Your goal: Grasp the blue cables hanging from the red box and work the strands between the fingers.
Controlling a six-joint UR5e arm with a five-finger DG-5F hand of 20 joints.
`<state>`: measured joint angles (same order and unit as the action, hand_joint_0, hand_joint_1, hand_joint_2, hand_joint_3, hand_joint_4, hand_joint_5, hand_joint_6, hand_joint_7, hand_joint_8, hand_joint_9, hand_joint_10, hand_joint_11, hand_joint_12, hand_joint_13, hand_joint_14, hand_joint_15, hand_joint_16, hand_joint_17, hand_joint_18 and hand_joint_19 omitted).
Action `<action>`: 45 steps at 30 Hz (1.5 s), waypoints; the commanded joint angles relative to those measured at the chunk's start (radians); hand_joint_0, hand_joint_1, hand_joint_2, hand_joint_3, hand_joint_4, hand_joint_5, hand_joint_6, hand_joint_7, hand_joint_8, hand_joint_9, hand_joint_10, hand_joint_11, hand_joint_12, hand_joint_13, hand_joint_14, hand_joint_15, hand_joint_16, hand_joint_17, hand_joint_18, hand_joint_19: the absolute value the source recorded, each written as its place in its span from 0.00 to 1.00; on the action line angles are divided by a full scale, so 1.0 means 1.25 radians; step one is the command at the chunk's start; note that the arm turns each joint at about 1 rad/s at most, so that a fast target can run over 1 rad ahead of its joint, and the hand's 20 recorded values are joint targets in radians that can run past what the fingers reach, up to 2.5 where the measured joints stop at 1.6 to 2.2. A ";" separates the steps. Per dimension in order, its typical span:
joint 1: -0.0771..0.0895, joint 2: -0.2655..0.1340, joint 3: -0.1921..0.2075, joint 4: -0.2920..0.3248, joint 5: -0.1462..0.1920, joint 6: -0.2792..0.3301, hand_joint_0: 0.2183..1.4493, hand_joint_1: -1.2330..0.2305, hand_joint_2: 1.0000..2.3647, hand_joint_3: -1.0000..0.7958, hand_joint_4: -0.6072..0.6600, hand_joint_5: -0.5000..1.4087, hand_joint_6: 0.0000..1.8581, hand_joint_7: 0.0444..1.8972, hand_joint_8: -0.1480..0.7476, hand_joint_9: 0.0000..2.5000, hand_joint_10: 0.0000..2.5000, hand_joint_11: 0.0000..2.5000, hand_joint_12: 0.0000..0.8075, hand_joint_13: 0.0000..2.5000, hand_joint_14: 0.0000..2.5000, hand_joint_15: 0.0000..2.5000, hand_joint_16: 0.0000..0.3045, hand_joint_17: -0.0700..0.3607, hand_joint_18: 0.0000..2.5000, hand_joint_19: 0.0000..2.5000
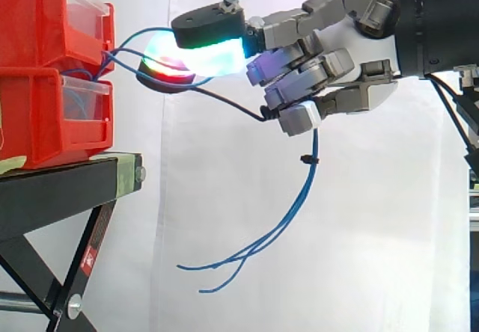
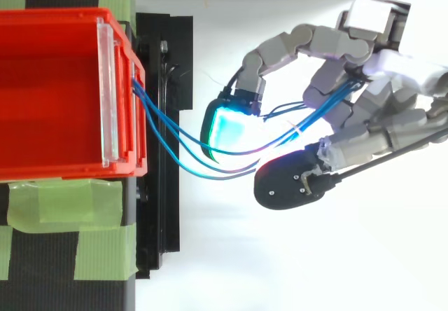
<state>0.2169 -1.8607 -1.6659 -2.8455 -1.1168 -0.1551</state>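
I had the hand curled round the blue cables, with the strands threaded between its fingers and one fingertip pad glowing cyan-green. In the side view the cables ran from the hand toward 9 o'clock to the red box on the black stand. Their loose ends dangled toward 7 o'clock.

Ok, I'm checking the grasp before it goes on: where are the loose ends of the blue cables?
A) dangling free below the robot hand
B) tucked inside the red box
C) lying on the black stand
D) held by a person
A: the blue cables run from the red box through the curled robot hand, and their ends hang loose beneath it.
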 commanded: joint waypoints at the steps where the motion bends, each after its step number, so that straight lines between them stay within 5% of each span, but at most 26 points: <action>1: 0.000 0.000 0.000 0.000 0.000 0.000 0.81 0.27 0.01 0.48 0.46 0.23 0.36 0.46 0.56 0.47 1.00 0.84 0.63 0.62 1.00 0.50 0.24 0.54 0.71 0.27; 13: 0.001 0.000 0.000 0.001 0.000 0.000 0.74 0.28 0.01 0.43 0.50 0.24 0.35 0.46 0.56 0.47 1.00 0.84 0.63 0.62 1.00 0.50 0.24 0.54 0.71 0.27; 24: 0.000 0.000 0.000 0.001 -0.002 0.000 0.50 0.26 0.00 0.08 0.55 0.25 0.35 0.47 0.56 0.47 1.00 0.84 0.63 0.62 1.00 0.50 0.24 0.54 0.71 0.27; 29: 0.000 0.000 0.000 0.001 -0.002 0.000 0.47 0.29 0.00 0.04 0.59 0.27 0.41 0.44 0.56 0.47 1.00 0.84 0.63 0.62 1.00 0.50 0.24 0.54 0.71 0.27; 45: 0.000 0.000 0.000 0.009 -0.002 0.000 0.46 0.38 0.00 0.00 0.59 0.43 0.26 0.55 0.56 0.47 1.00 0.84 0.63 0.62 1.00 0.50 0.24 0.54 0.71 0.27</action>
<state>0.2170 -1.8607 -1.6660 -2.8393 -1.1199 -0.1549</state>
